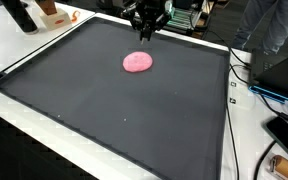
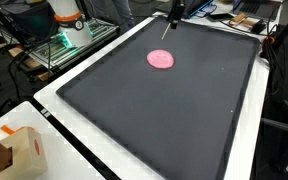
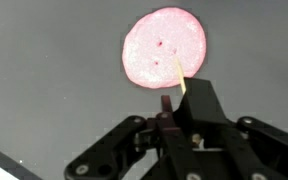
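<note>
A flat, round pink putty disc (image 3: 164, 48) lies on a black rimmed mat (image 1: 104, 120) covering the white worktop (image 1: 24, 130). Directly above hangs the tool (image 3: 168, 102), pinched shut on a thin pale stick (image 3: 178, 80), held point-down, apparently for poking the disc's dotted surface.

You're looking at a pink disc (image 3: 164, 48), redder at its edge, with three small darker red dots on it. The mat (image 1: 104, 120) under it is plain dark grey with a black rim. The table (image 1: 14, 45) is white. Your gripper (image 3: 170, 104) is black, the stick (image 3: 181, 80) pale tan. Near left, the box (image 2: 19, 150) is tan cardboard.
</note>
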Tool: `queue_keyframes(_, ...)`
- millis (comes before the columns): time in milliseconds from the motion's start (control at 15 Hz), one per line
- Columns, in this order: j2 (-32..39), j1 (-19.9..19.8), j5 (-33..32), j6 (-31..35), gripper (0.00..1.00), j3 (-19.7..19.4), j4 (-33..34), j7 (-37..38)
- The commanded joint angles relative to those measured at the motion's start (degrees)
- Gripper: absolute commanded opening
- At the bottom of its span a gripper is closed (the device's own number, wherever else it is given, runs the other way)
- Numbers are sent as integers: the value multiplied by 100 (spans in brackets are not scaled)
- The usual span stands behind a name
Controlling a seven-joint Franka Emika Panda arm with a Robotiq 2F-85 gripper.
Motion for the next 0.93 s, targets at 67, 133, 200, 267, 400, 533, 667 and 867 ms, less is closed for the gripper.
queue_keyframes(67,-566,-184,651,450,6,-49,-717,-563)
queue_keyframes(133,-629,-205,757,506,6,-63,-798,-665)
queue_keyframes(200,-691,-222,871,571,6,-78,-878,-777)
queue_keyframes(267,-741,-235,966,604,6,-94,-942,-866)
queue_keyframes(400,-517,-173,761,414,25,-106,-645,-667)
queue_keyframes(533,-589,-186,784,431,25,-127,-736,-685)
queue_keyframes(667,-607,-185,785,437,25,-129,-754,-687)
queue_keyframes(867,-624,-185,786,447,25,-129,-780,-688)
